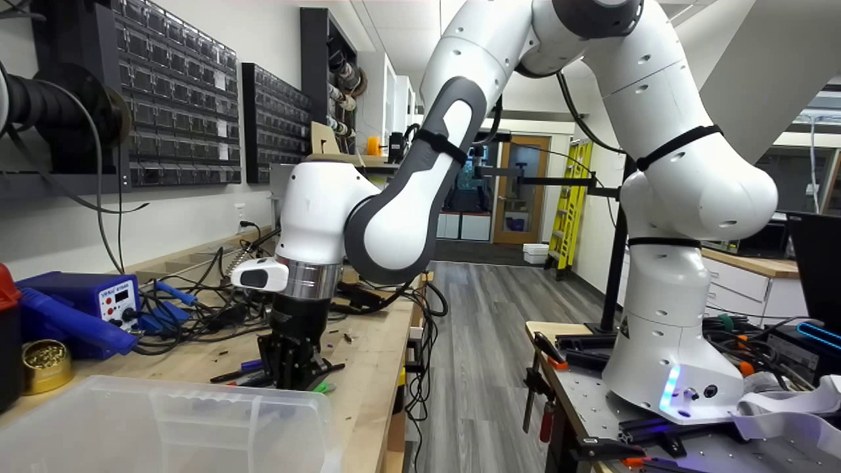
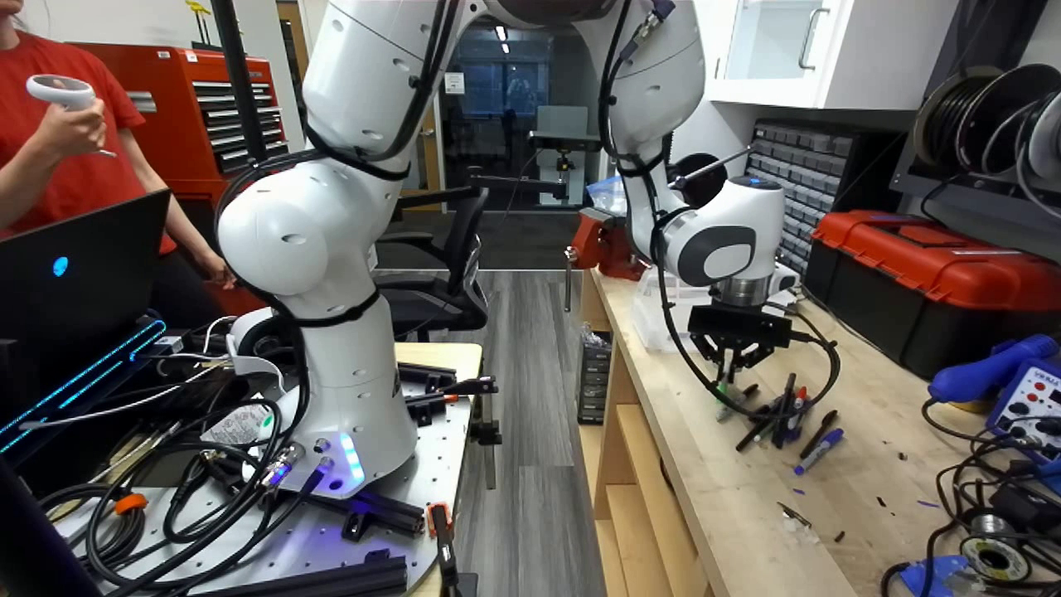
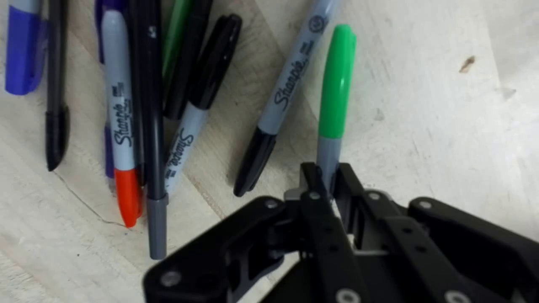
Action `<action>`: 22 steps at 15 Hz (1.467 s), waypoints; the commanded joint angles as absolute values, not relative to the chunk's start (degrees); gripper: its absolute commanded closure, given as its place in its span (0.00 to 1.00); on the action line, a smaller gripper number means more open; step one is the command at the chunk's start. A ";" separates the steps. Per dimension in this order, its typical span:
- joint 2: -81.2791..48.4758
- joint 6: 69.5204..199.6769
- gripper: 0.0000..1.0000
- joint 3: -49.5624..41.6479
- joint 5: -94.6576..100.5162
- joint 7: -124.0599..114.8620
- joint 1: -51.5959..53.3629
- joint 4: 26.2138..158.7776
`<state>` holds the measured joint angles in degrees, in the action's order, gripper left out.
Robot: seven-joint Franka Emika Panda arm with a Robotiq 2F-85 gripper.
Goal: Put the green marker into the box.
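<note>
gripper (image 3: 329,180) pinching green marker (image 3: 337,84), barrel end hidden; blk-capped pen (image 3: 284,92) nearby reads "sharpie"; box (image 1: 197,427) cut off in ext view

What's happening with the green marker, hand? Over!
Hand shut on green marker. Not in the box yet. Nearest black-capped marker lies beside it, not across it. Over.

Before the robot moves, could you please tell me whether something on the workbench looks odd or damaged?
Small dark scraps lie scattered on the workbench, odd because they look like debris. The green marker, held by the end effector, shows no visible damage.
</note>
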<state>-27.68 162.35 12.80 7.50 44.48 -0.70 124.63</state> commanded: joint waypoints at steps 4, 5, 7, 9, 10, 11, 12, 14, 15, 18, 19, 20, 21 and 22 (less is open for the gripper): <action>-18.46 148.74 0.96 6.95 13.21 28.30 6.94 121.57; -17.90 145.35 0.96 6.18 15.25 24.11 8.58 119.70; -17.51 138.41 0.96 5.53 18.74 15.81 11.45 115.56; -17.84 131.80 0.96 6.08 20.62 9.40 13.47 111.32; -18.46 128.71 0.96 6.28 21.37 6.07 14.54 108.90; -19.10 125.96 0.96 6.64 21.64 3.60 15.43 106.77; -19.81 123.33 0.96 6.96 21.69 1.14 16.32 104.68; -21.38 118.76 0.96 7.39 21.33 -3.53 18.04 100.79; -22.21 116.89 0.96 7.50 21.19 -5.71 18.86 98.94; -24.99 112.67 0.96 7.79 20.00 -11.39 20.72 93.92; -26.32 111.58 0.96 7.81 19.43 -13.48 21.33 92.15; -27.42 110.66 0.96 7.84 18.96 -14.86 21.77 90.62; -28.87 110.05 0.96 7.90 18.34 -16.23 22.25 88.92; -30.34 109.54 0.96 7.88 17.76 -17.64 22.73 87.27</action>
